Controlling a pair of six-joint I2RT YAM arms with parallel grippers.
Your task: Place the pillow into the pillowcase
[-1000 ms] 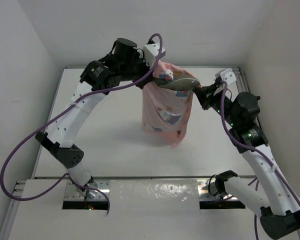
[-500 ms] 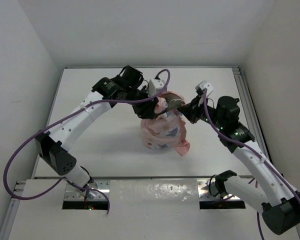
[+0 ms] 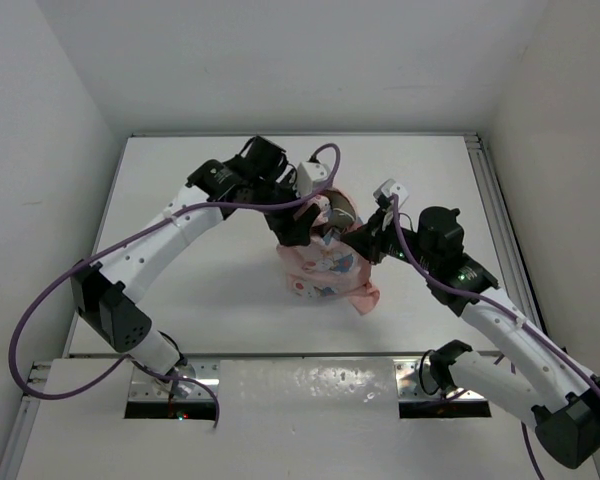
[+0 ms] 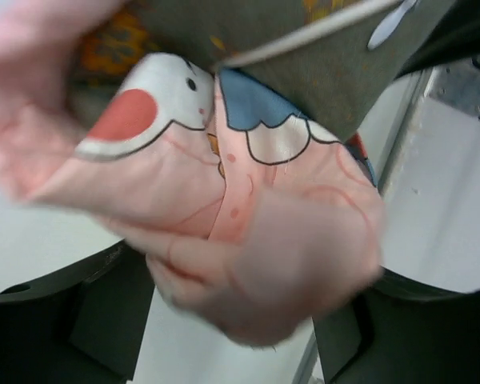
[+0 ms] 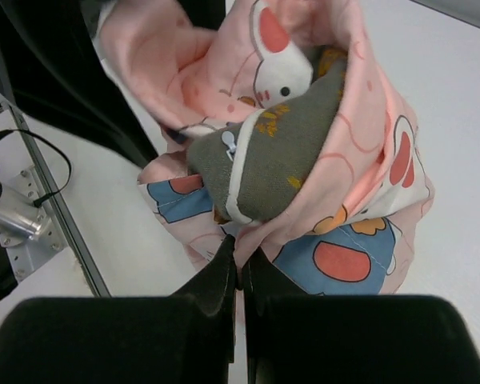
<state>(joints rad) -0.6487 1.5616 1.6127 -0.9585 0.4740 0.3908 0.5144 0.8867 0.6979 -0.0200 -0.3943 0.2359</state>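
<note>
Stuffing looks well along: the flat olive-grey pillow with thin white piping point(image 5: 280, 152) sits mostly inside the thin pale-pink rabbit-print pillowcase point(image 3: 325, 272), with one corner poking from the mouth. The bundle is slumped mid-way across the white table point(image 3: 200, 270). The right gripper point(image 5: 240, 268) is pressed together, pinching the pillowcase rim on its near right side. The left gripper point(image 4: 224, 320) stands spread, cloth loose between its fingers. Next, the left needs a firm hold on the far rim to draw it over that corner.

Overhead plus wrist close-ups of pillowcase point(image 3: 325, 272)
</note>
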